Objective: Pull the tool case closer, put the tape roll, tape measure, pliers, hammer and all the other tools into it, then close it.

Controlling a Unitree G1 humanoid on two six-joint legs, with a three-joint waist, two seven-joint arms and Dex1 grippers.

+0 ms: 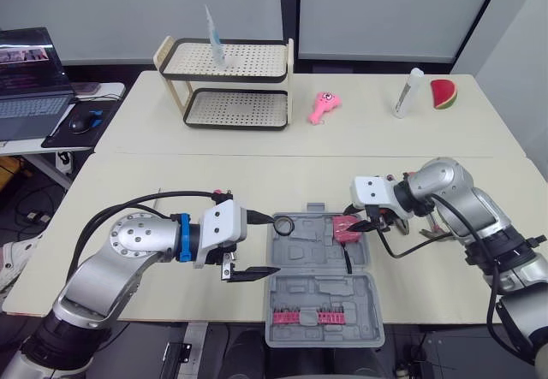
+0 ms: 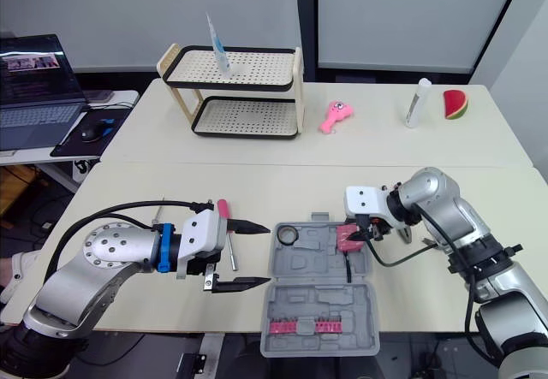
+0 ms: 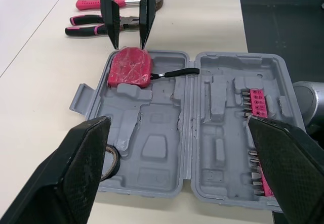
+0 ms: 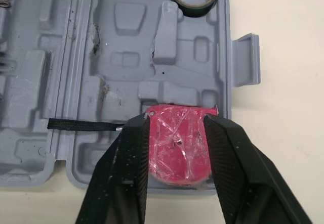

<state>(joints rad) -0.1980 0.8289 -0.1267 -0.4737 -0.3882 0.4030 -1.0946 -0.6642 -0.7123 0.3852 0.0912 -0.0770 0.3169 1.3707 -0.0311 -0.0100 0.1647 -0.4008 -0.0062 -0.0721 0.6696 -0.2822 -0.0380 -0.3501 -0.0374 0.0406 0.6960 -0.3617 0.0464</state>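
Note:
The grey tool case [image 1: 318,298] lies open at the table's near edge, with a pink bit rack [image 1: 308,315] in its near half. A black tape roll [image 1: 285,224] sits in the far left corner of the case. My right gripper [image 4: 177,119] is closing on the pink tape measure [image 4: 178,150], which rests in the far right recess with its black strap [image 3: 177,73] lying across the case. My left gripper [image 1: 274,245] hangs open and empty at the case's left edge. The pink-handled hammer [image 3: 101,3] and pliers [image 3: 86,24] lie right of the case. A red-handled screwdriver [image 2: 224,212] lies to its left.
At the far side of the table stand a two-tier perforated rack [image 1: 227,84], a pink toy [image 1: 324,107], a white bottle [image 1: 408,92] and a watermelon slice [image 1: 443,93]. A laptop [image 1: 30,79] and mouse [image 1: 86,121] sit on a side desk at the far left.

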